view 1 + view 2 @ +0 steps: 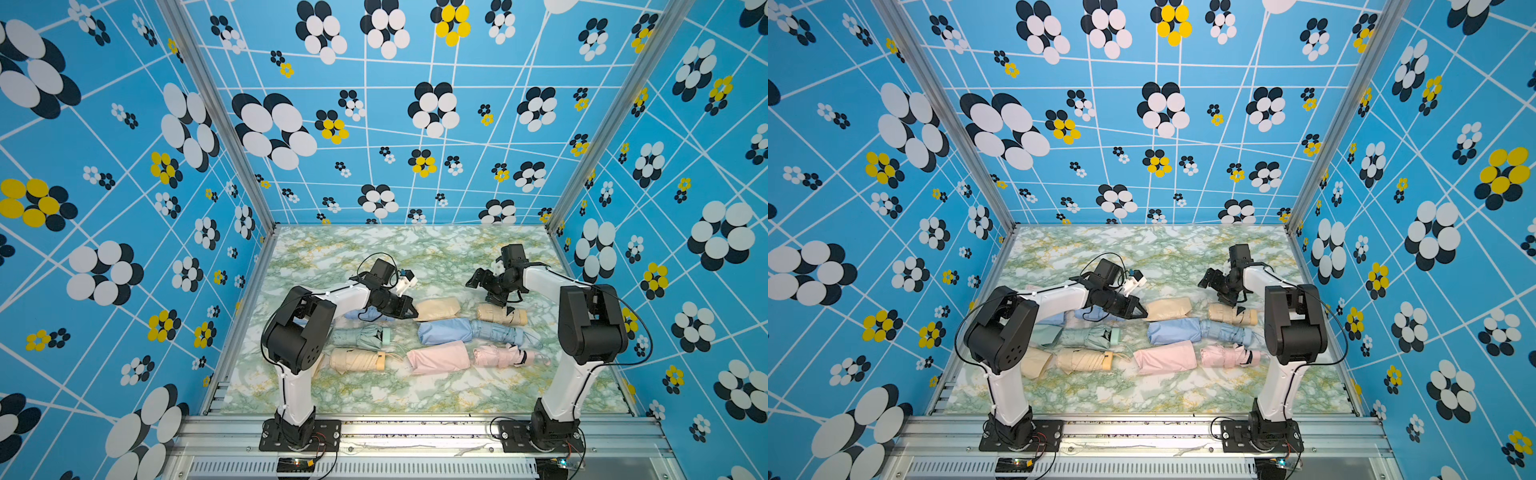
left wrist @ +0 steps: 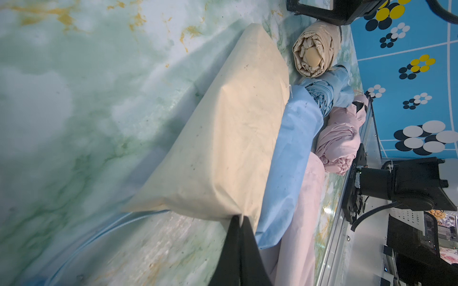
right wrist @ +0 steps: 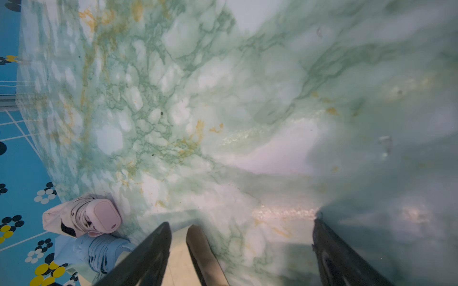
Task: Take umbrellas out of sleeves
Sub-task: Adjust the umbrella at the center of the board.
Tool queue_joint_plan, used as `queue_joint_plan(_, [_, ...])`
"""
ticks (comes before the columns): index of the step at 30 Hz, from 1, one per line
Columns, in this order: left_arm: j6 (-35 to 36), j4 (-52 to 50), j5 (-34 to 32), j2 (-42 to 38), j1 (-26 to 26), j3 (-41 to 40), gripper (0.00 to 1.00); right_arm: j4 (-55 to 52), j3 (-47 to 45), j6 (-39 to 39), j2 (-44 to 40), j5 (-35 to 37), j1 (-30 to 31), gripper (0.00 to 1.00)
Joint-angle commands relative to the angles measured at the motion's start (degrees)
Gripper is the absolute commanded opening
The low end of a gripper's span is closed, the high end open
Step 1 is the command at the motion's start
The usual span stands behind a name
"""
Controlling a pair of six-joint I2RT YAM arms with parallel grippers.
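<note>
My left gripper (image 1: 414, 314) (image 2: 241, 219) is shut on a corner of the smooth beige sleeve (image 1: 438, 309) (image 2: 223, 138), which lies on the table. Just beyond the sleeve's other end rests a beige umbrella (image 1: 500, 314) (image 2: 312, 52), apart from it. Above that umbrella's end my right gripper (image 1: 478, 280) (image 3: 243, 227) stands open, with the umbrella partly between its fingers. Nearer the front, a blue umbrella (image 1: 496, 331) lies at the mouth of a blue sleeve (image 1: 444, 332). A pink umbrella (image 1: 500, 356) lies clear of its pink sleeve (image 1: 438, 357).
A mint umbrella (image 1: 361, 336) and another beige umbrella (image 1: 357, 360) lie front left beside my left arm, with mint (image 1: 1044, 334) and beige (image 1: 1036, 361) sleeves at their left ends. Blue fabric (image 1: 361, 313) sits under the left wrist. Patterned walls enclose the marble table (image 1: 374, 249).
</note>
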Motion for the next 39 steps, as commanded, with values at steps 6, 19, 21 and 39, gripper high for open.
queue_joint_plan(6, [2.15,-2.63,1.65,-0.58,-0.34,2.25,0.0,-0.96,-0.46,1.09,-2.97,-0.43,0.64,0.91])
queue_joint_plan(19, [1.98,-2.75,0.3,-1.39,-0.34,2.32,0.12,7.15,-2.66,3.25,-12.11,-0.76,0.61,0.92])
queue_joint_plan(21, [1.72,-2.42,-0.33,-1.65,-0.34,2.27,0.25,8.49,-3.62,3.0,-13.47,-1.18,0.64,0.92])
queue_joint_plan(39, [2.34,3.66,-15.29,-19.89,0.25,-4.03,0.86,25.57,-16.43,0.07,-28.95,-2.04,0.57,0.99])
